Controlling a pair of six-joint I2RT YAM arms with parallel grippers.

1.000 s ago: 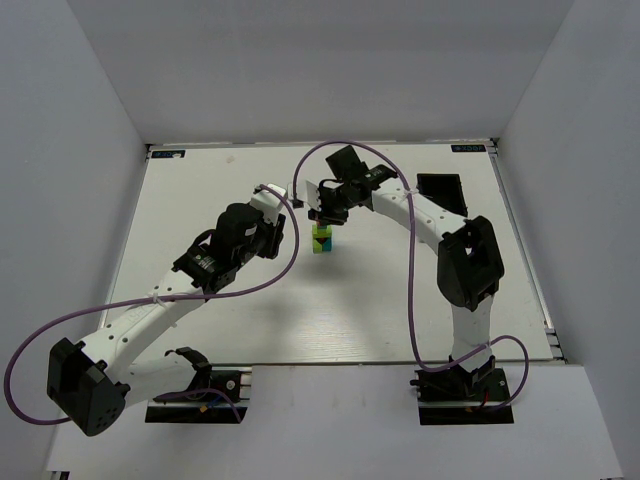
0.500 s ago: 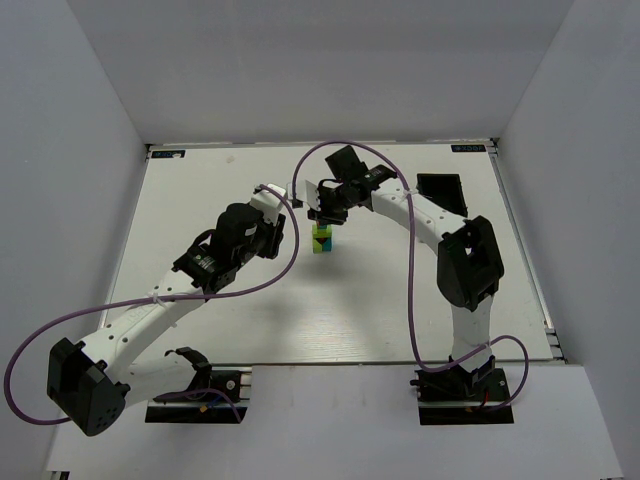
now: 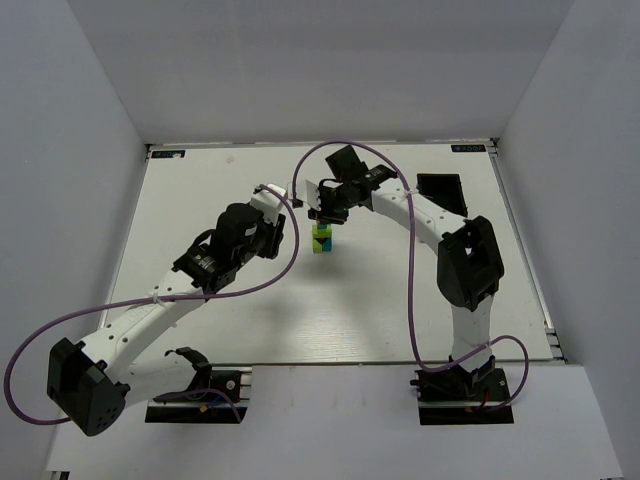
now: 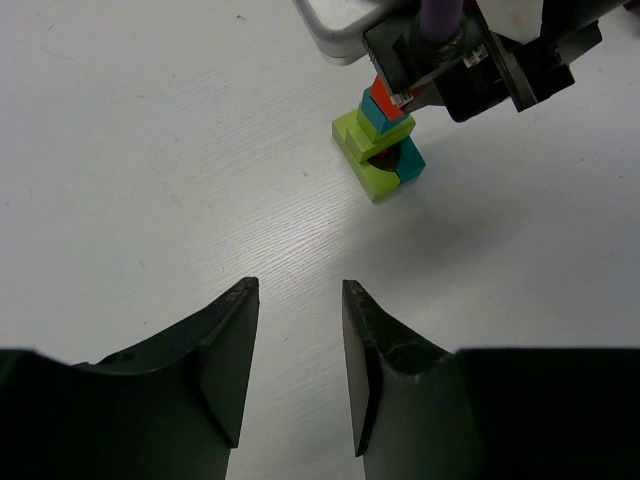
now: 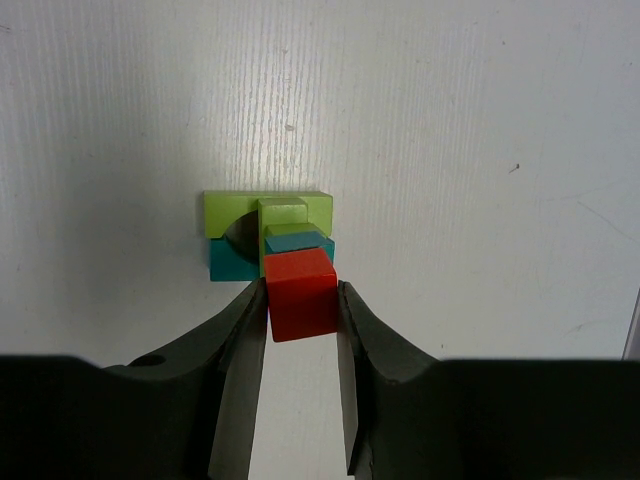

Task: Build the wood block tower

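Overhead, the right arm (image 3: 418, 218) rises from its base at the near edge of the bench (image 3: 200, 190), right of centre. Its forearm stretches away toward the far edge and leftward, and the wrist bends down so that the right pincer (image 5: 301, 295) points down at a slant. That pincer is closed on a red cube (image 5: 299, 283), one finger pressed flat on each side. The cube sits at the very top of the tower (image 5: 268, 215). Whether it rests on the teal cube beneath or hangs just above it cannot be told.

The tower stands about midway between the left and right edges, a little nearer the far edge than the near one. At its foot a wide lime block and a teal block lie side by side. A small lime cube and a small teal cube are stacked above them.

The left arm (image 3: 150, 315) starts at the near edge on the left, swings out toward the left edge, then slants across toward the middle. The left pincer (image 4: 297, 290) faces the tower from its left, near it but apart, with its jaws spread and nothing between them.

A black tray (image 3: 441, 190) lies toward the far right corner.
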